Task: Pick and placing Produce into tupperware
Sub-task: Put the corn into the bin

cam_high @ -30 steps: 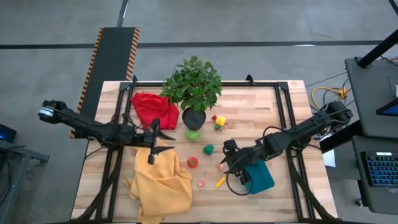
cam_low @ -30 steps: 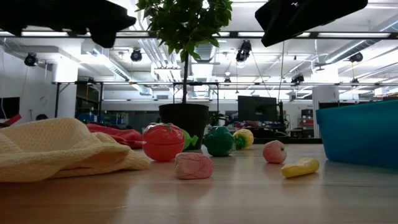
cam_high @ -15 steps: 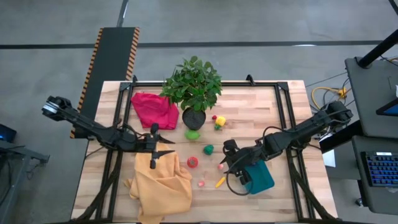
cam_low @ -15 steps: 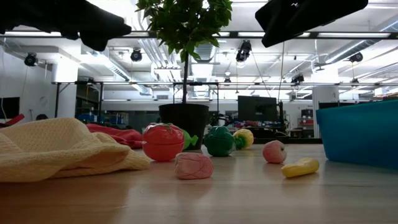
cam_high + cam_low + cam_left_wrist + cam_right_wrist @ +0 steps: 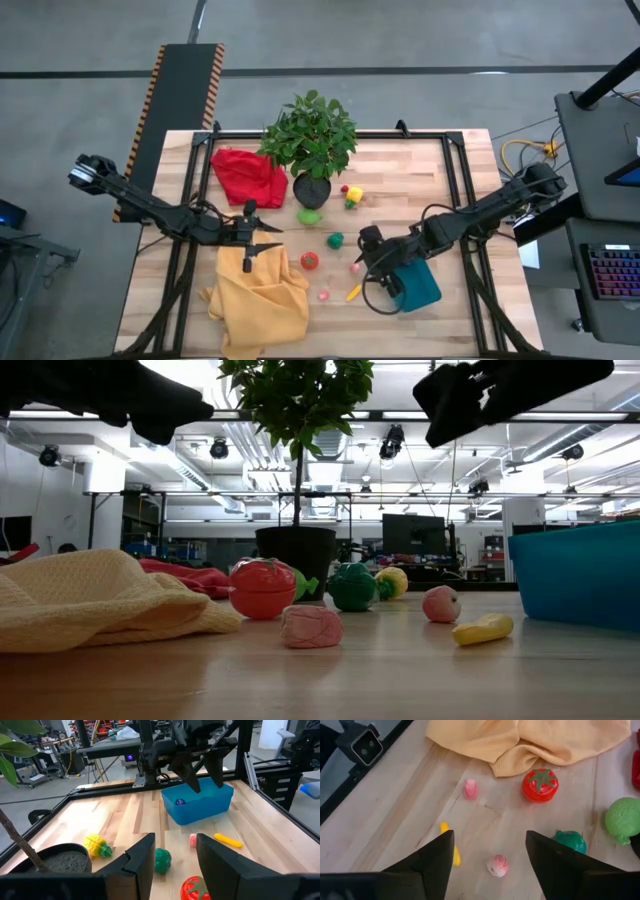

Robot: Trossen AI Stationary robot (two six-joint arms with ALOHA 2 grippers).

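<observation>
We are between picks: our right gripper (image 5: 372, 262) hangs empty, fingers spread, beside the blue tub (image 5: 418, 284), which holds one purple piece (image 5: 179, 801). Next we judge it drops onto the pink fruit (image 5: 498, 865). The left gripper (image 5: 250, 244), open, waits over the yellow cloth (image 5: 258, 295).

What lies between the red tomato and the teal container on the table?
In the high view, between the red tomato and the teal container lie a small pink fruit and a yellow piece.

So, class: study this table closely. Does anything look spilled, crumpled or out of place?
The yellow cloth lies crumpled in a heap at the table's near-left, and the red cloth is bunched beside the potted plant. Nothing looks spilled or damaged; the toy produce just sits scattered.
</observation>
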